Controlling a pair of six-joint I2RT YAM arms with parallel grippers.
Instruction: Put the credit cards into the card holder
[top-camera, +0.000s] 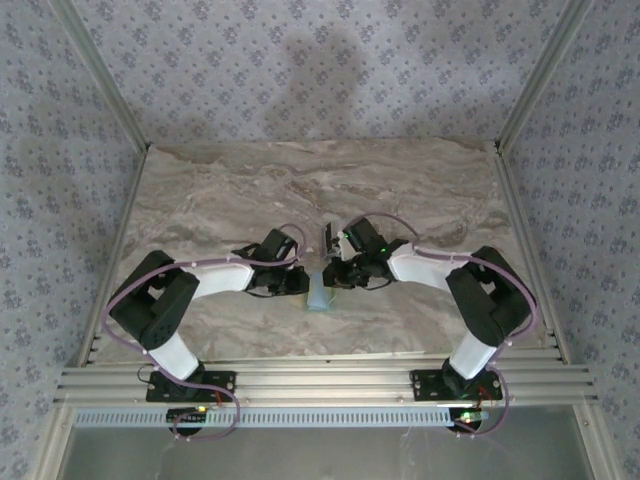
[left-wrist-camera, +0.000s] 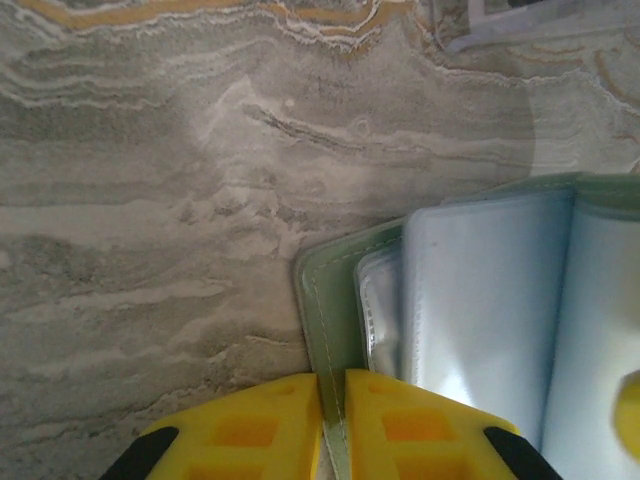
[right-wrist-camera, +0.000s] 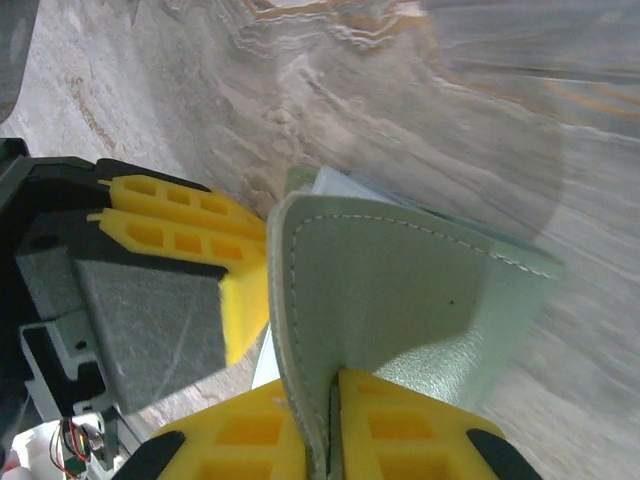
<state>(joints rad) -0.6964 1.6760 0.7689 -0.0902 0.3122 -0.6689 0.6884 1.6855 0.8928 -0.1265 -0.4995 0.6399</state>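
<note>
The sage-green card holder (left-wrist-camera: 338, 300) lies open on the marble table, its pale clear sleeves (left-wrist-camera: 490, 300) facing up. My left gripper (left-wrist-camera: 334, 425) is shut on the holder's green edge. My right gripper (right-wrist-camera: 333, 425) is shut on the other green panel (right-wrist-camera: 400, 290), which is lifted and curled upward. From above, both grippers meet at the holder (top-camera: 319, 296), the left gripper (top-camera: 298, 282) on its left and the right gripper (top-camera: 338, 275) on its right. A corner of a clear plastic item (left-wrist-camera: 520, 22) lies on the table beyond the holder.
The left gripper's yellow fingers (right-wrist-camera: 175, 225) sit close beside the lifted panel in the right wrist view. A small dark object (top-camera: 327, 238) stands just behind the grippers. Patterned walls and metal rails (top-camera: 320, 380) bound the marble tabletop (top-camera: 250, 190).
</note>
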